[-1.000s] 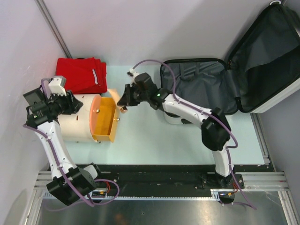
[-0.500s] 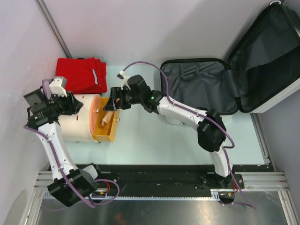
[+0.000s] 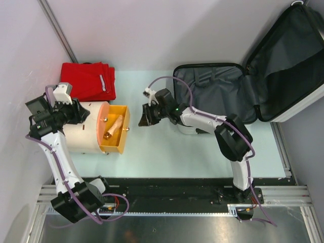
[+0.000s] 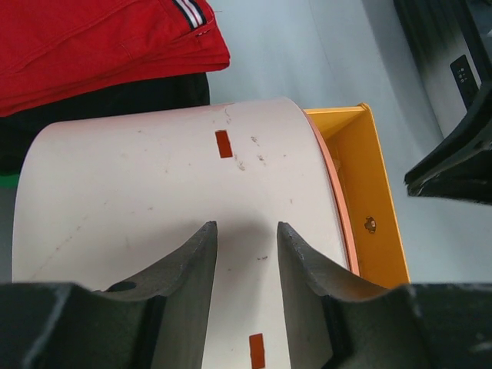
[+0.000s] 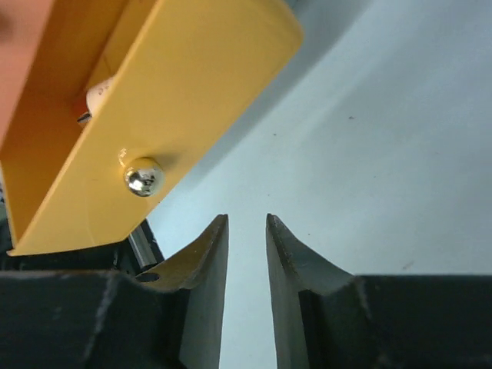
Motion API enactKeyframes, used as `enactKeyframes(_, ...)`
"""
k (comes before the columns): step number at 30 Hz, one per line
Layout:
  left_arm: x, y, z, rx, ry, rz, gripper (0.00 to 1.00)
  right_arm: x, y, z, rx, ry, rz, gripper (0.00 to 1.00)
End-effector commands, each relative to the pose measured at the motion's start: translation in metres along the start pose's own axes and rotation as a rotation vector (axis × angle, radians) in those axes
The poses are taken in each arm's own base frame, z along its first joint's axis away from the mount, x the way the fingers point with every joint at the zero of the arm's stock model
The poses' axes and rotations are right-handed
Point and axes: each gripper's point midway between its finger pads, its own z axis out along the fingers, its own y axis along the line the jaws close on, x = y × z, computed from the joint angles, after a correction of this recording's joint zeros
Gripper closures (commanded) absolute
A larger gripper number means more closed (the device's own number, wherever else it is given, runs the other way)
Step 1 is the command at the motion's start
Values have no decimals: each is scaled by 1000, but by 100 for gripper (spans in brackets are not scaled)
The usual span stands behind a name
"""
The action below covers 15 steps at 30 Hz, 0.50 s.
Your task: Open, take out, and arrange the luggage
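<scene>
My right pincer (image 3: 144, 119) hangs just right of the yellow-orange plastic box (image 3: 124, 132), over the pale green table (image 3: 167, 152). Its two fingers are a little apart, with nothing between them. A small tan stick-shaped thing (image 3: 112, 126) lies inside the box. My left pincer (image 4: 246, 231) is left of the box, over the big cream round tube (image 4: 154, 184), fingers apart, gripping nothing. The big hard suitcase (image 3: 217, 88) with dark grey cloth inside lies open, far right of the box, lid tipped up. Red folded cloth (image 3: 86, 81) sits behind the box.

luggage (image 3: 223, 88) lid cut by right edge, drawer (image 3: 112, 148) contents too small to identify
</scene>
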Motion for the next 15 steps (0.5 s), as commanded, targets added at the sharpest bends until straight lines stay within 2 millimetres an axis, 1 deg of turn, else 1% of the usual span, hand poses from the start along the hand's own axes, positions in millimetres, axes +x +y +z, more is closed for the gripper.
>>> enactKeyframes(1, 79, -9, 2, 21, 285, -208, 56, -2, 36, 21, -149, -37, -112, 69)
enactKeyframes(2, 79, -9, 2, 21, 285, -208, 56, -6, 39, 29, -168, -50, -110, 69)
enactKeyframes(3, 80, -8, 3, 19, 286, -208, 57, -6, 48, 36, -194, -56, -107, 68)
enactKeyframes(4, 80, -8, 2, 16, 288, -207, 56, -11, 55, 40, -222, -79, -117, 68)
enactKeyframes(5, 81, -8, 2, 15, 290, -208, 57, -7, 55, 51, -230, -72, -110, 67)
enactKeyframes(6, 82, -7, 2, 12, 295, -207, 57, -14, 70, 56, -259, -89, -128, 67)
enactKeyframes(7, 82, -7, 2, 12, 296, -205, 57, -19, 78, 60, -280, -110, -140, 67)
enactKeyframes(10, 86, -5, 3, 7, 305, -208, 56, -21, 95, 79, -335, -128, -136, 67)
enactKeyframes(11, 86, -6, 3, 9, 308, -209, 56, -14, 92, 90, -340, -113, -120, 66)
enactKeyframes(12, 86, -5, 3, 7, 308, -209, 56, -20, 102, 92, -371, -130, -130, 65)
enactKeyframes(13, 86, -5, 3, 6, 308, -207, 57, -18, 107, 96, -386, -129, -128, 61)
enactKeyframes(14, 87, -5, 4, 6, 311, -207, 56, -17, 107, 99, -395, -130, -109, 57)
enactKeyframes(15, 88, -3, 4, 2, 316, -209, 57, -14, 106, 105, -411, -136, -108, 50)
